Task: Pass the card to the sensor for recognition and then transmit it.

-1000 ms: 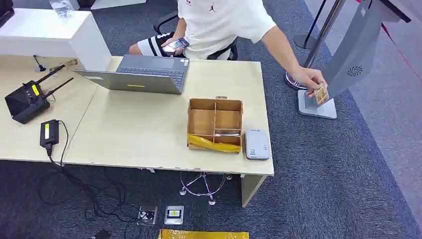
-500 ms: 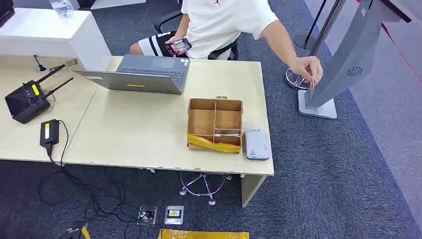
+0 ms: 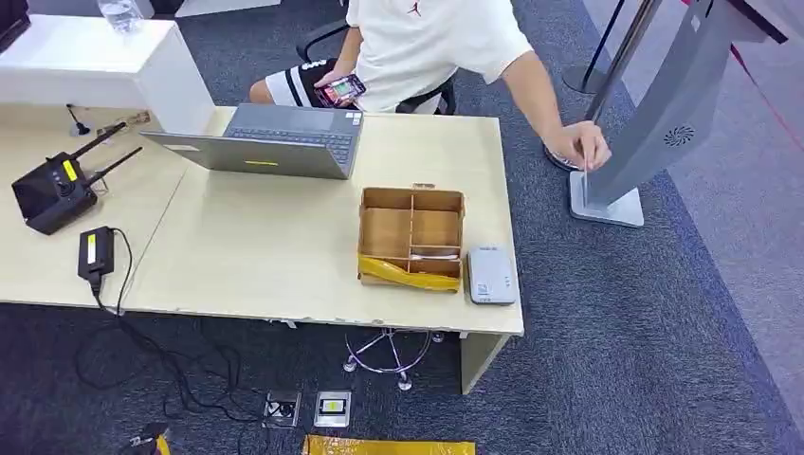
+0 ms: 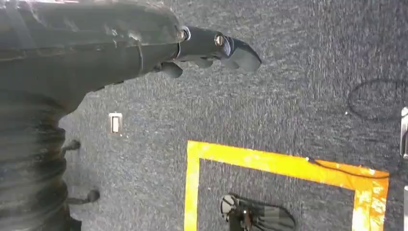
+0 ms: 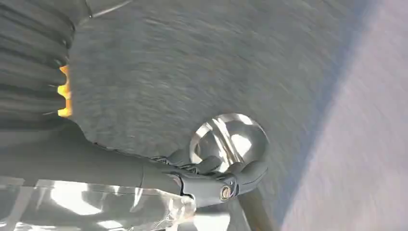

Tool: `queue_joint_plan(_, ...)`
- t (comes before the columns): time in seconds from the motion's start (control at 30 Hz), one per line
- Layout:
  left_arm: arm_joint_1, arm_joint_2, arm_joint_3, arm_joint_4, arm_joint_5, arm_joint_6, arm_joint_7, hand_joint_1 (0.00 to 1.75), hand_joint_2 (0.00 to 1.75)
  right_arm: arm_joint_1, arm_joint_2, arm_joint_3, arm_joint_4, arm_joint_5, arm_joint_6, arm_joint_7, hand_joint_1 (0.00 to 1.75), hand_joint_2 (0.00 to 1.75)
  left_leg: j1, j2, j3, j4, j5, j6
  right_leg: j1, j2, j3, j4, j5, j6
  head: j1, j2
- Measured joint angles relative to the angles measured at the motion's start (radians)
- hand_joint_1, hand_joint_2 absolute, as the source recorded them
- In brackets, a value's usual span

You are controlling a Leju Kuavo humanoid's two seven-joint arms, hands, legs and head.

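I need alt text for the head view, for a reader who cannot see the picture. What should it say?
A seated person in a white shirt reaches one hand toward a grey kiosk stand beside a light wooden desk. On the desk are an open laptop, a divided cardboard box and a small white card reader.

laptop (image 3: 275, 142) sits at the back of the desk (image 3: 256, 256), person (image 3: 427, 43) right behind it. box (image 3: 411, 237) is near the front right corner – reader (image 3: 491, 275) just beside it on the right. router (image 3: 52, 190) and adapter (image 3: 95, 252) are far left. stand (image 3: 654, 114) is on the floor, right of the desk.
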Motion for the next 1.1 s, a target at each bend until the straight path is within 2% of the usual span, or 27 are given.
queue_joint_plan(0.1,-0.002,0.006,-0.001,0.001,-0.005,0.0,0.0,0.0,1.75,0.016,-0.003,0.109,-0.28,-0.01,-0.023,0.04,0.0,1.75,0.0,0.008,0.0,0.0,-0.002,0.0,-0.001,0.008,0.0,0.001,0.001,0.001,0.0,0.0)
queue_joint_plan(0.2,-0.008,0.01,-0.003,0.001,-0.011,0.0,0.0,0.0,1.75,-0.013,-0.004,0.221,-0.552,0.089,-0.025,0.082,0.0,1.75,0.0,0.009,0.001,0.0,-0.001,0.001,-0.001,0.008,0.0,0.001,0.002,0.002,0.0,0.0)
queue_joint_plan(0.37,-0.009,0.01,-0.005,0.003,-0.009,0.002,0.0,0.0,1.75,-0.084,0.013,0.44,-0.942,0.247,-0.026,0.017,0.0,1.75,-0.001,0.0,0.0,0.0,0.005,0.002,0.0,0.0,0.0,0.001,0.003,0.002,0.0,0.0)
queue_joint_plan(0.57,-0.007,0.007,-0.007,0.006,-0.008,0.008,-0.001,0.0,1.75,-0.117,0.035,0.7,-1.245,0.461,-0.026,0.005,0.0,1.75,0.0,-0.007,-0.002,0.0,0.005,0.001,0.001,-0.008,0.001,0.002,0.002,0.001,0.0,0.0)
queue_joint_plan(0.73,-0.007,0.002,-0.014,0.007,-0.008,0.007,-0.012,0.0,1.75,-0.126,0.02,0.907,-1.354,0.622,-0.023,0.123,0.0,1.75,0.0,-0.008,-0.004,0.0,0.005,0.001,0.0,-0.01,0.001,0.002,0.002,0.001,0.0,0.0)
queue_joint_plan(0.83,-0.009,0.001,-0.022,0.008,-0.008,0.004,-0.014,0.0,1.75,-0.168,-0.04,1.143,-1.395,0.739,-0.008,0.228,0.0,1.75,-0.001,-0.006,-0.002,0.0,0.005,0.001,-0.001,-0.007,0.0,0.002,0.002,0.001,0.0,0.0)
queue_joint_plan(0.93,-0.013,-0.003,-0.024,0.008,0.002,-0.003,-0.014,0.0,1.75,-0.232,-0.1,1.397,-1.39,0.782,0.101,0.269,0.0,1.75,-0.001,-0.007,-0.002,0.0,0.005,0.001,0.0,-0.008,0.0,0.002,0.002,0.001,0.001,0.0)
queue_joint_plan(1.0,-0.012,-0.004,-0.025,0.011,0.01,-0.008,-0.014,0.0,1.75,-0.286,-0.111,1.539,-1.364,0.779,0.187,0.271,0.0,1.75,0.0,-0.007,-0.003,0.0,0.006,0.0,0.0,-0.008,0.0,0.002,0.002,0.001,0.001,0.0)
queue_joint_plan(1.07,-0.014,-0.005,-0.026,0.013,0.013,-0.013,-0.014,0.0,1.75,-0.352,-0.109,1.69,-1.309,0.74,0.314,0.277,0.0,1.75,0.001,-0.007,-0.003,0.0,0.007,-0.001,0.002,-0.007,-0.001,0.003,0.003,0.0,0.0,0.0)
queue_joint_plan(1.1,-0.015,-0.004,-0.026,0.013,0.013,-0.021,-0.014,0.0,1.75,-0.376,-0.108,1.756,-1.275,0.703,0.405,0.275,0.0,1.75,0.002,-0.007,-0.003,0.0,0.007,-0.001,0.002,-0.007,-0.001,0.003,0.003,0.0,0.0,0.0)
